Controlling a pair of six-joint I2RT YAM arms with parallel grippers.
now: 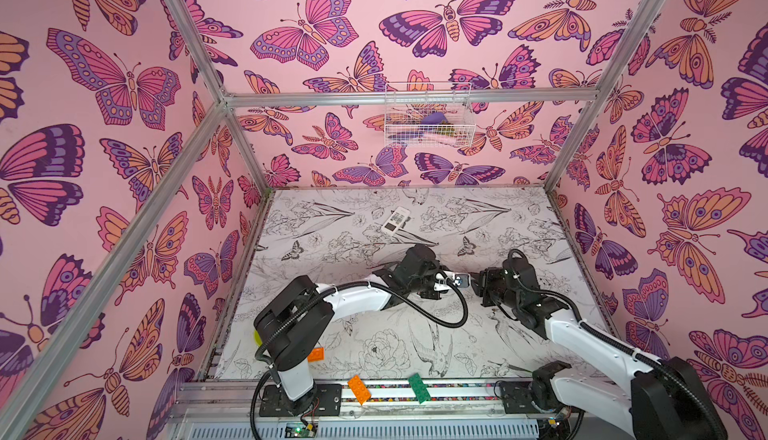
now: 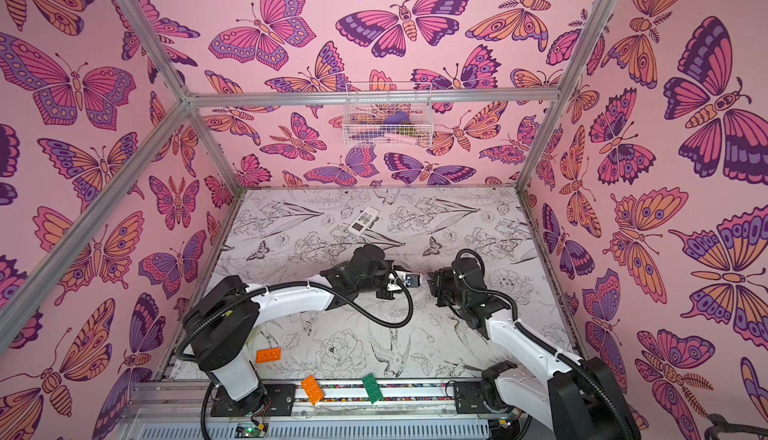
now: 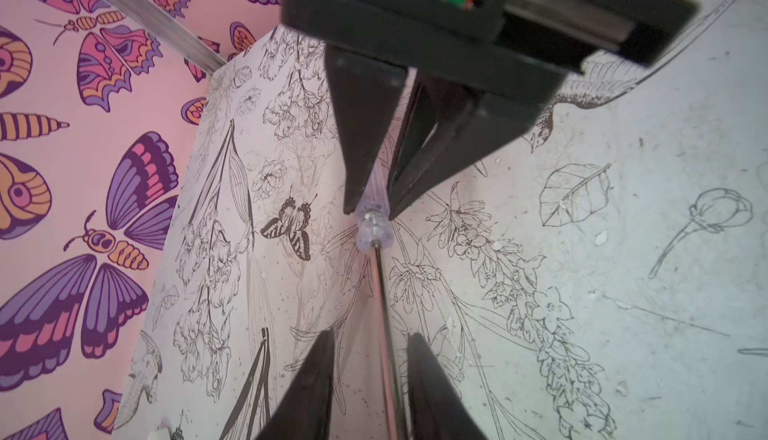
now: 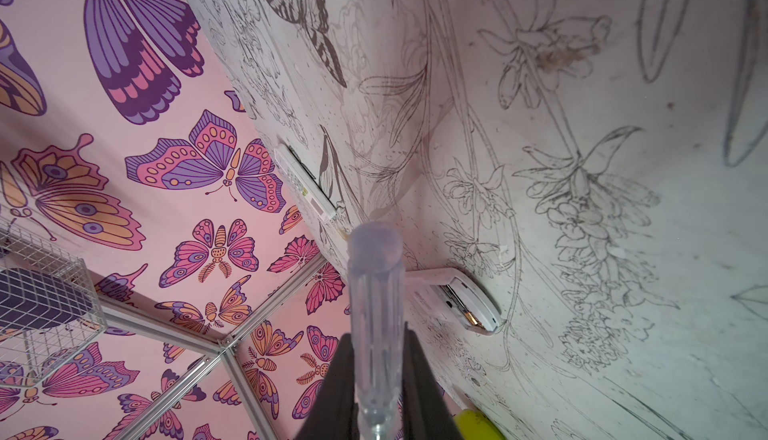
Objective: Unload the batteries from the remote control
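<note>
Passing the screwdriver [image 4: 376,284] across looks to be the step. The left gripper [image 3: 370,335], jaws spread around the shaft, should clamp before the right gripper [image 4: 378,332], pinching the clear handle, releases. Beyond, right of centre in the right wrist view, lies the opened remote [image 4: 461,298], its batteries too small to make out.

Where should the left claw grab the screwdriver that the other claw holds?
Probably the bare metal shaft, coming from its tip end. The right gripper grips the clear handle, and the shaft runs straight between the left gripper's open fingers.
</note>
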